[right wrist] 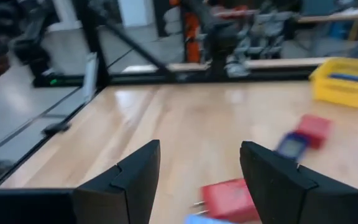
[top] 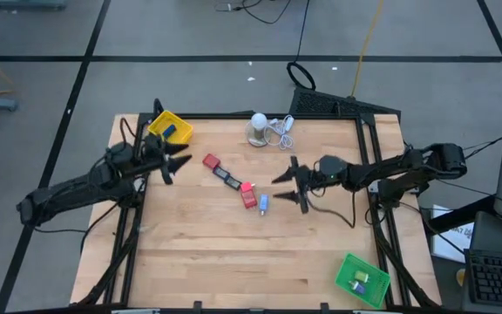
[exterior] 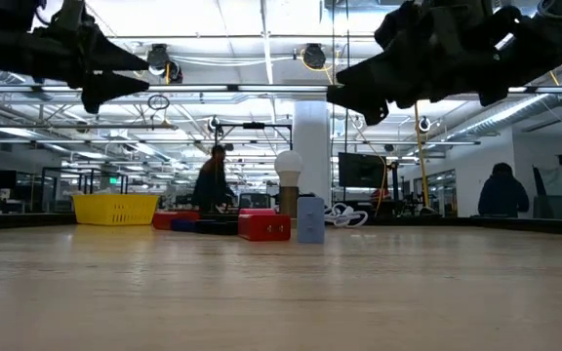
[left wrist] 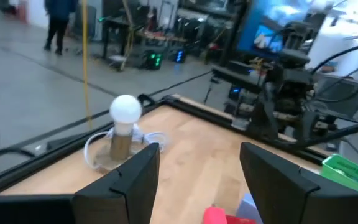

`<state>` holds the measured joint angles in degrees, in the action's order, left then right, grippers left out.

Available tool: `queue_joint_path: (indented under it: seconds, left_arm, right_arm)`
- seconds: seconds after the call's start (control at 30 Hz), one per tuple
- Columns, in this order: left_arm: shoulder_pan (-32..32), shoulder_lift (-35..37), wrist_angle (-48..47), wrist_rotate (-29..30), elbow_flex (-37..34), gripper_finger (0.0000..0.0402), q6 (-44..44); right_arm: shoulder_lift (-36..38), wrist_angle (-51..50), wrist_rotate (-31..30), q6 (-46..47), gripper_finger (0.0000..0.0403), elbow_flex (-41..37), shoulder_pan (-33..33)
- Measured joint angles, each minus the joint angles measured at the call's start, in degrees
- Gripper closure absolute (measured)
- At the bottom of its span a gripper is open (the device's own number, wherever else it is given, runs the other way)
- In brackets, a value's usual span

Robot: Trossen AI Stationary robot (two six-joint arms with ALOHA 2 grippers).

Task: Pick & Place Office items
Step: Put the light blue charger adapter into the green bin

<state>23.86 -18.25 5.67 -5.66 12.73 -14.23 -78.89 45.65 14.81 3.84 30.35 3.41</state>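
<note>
Here both grippers, left gripper and right gripper, hover empty, jaws apart.

The left arm reaches in from the left side of the desk, its claw raised above the surface near the far left corner, fingers spread apart with nothing between them. The right arm stretches in from the right side toward the middle of the desk, its claw also lifted clear of the surface, its two fingers parted and gripping nothing. The two claws point toward each other, well apart.
</note>
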Motion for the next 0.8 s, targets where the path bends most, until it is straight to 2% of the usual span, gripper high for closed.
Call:
queue_joint_path:
  seconds: [0.1,0.27,0.43,0.63,0.8]
  left_arm:
    - [-1.3,1.0,1.3,2.3,-0.9,0.0174,0.6]
    - [-1.4,1.2,2.2,4.0,-0.9,0.0168,1.6]
    - [-1.4,1.1,3.2,4.1,-0.9,0.0169,0.8]
    - [-1.4,1.1,3.6,4.2,-0.9,0.0177,-3.3]
    - [-1.4,1.0,3.3,4.2,-0.9,0.0176,-7.4]
  right_arm:
    - [-2.0,0.5,-1.6,0.0,0.0193,0.0,-3.6]
    - [-6.7,3.9,-11.2,-0.9,0.0193,0.0,-6.9]
    - [-11.6,2.1,-10.5,-1.5,0.0182,2.9,-6.6]
    - [-18.4,-11.1,-10.3,-5.8,0.0159,10.6,-6.5]
    - [-19.4,-23.2,-13.2,-6.5,0.0124,15.1,-6.0]
